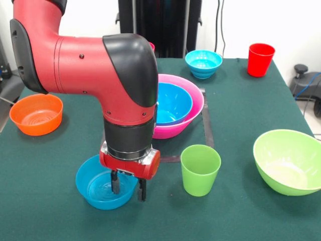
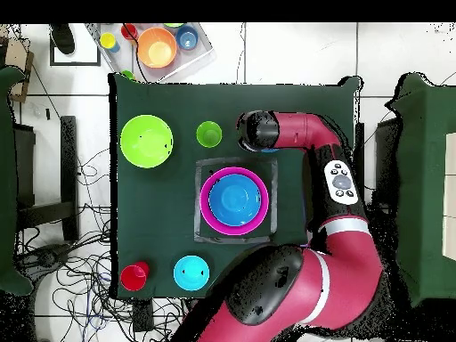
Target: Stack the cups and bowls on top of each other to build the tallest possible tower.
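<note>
At lower left of the front view, the gripper (image 1: 129, 190) is seen lowered over a blue bowl (image 1: 103, 189), jaws wide open astride its right rim; the pink-bowl tower (image 1: 193, 111) is set just above-right.

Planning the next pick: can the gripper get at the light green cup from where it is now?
Probably yes. The light green cup stands upright and alone on the cloth, nothing touching it, open from above. The gripper sits open over the blue bowl beside it, holding nothing.
</note>
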Available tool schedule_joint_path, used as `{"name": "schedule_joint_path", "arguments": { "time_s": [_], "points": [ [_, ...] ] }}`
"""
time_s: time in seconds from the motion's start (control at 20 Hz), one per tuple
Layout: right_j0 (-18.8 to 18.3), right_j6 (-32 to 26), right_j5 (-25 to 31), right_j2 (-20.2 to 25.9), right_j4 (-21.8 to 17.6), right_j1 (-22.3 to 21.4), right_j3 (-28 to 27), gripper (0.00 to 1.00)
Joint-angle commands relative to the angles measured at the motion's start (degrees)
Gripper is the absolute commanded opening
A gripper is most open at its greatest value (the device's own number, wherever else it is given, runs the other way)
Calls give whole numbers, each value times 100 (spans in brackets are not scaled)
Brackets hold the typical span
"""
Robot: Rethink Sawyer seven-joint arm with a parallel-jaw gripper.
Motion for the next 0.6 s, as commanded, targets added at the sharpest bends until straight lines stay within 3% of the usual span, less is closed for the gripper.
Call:
{"name": "schedule_joint_path", "arguments": {
  "time_s": [0.05, 0.2, 0.4, 0.45, 0.6],
  "points": [
    [-86, -1605, 679, 272, -165, -173, 192, 100],
    [-147, -1726, 979, 251, -81, -535, 365, 100],
    [-251, -2039, 743, 361, -281, -333, 319, 100],
    [-260, -1858, 499, 330, -349, -341, 400, 0],
    [-234, -1964, 537, 375, -379, -297, 245, 0]
  ]
}}
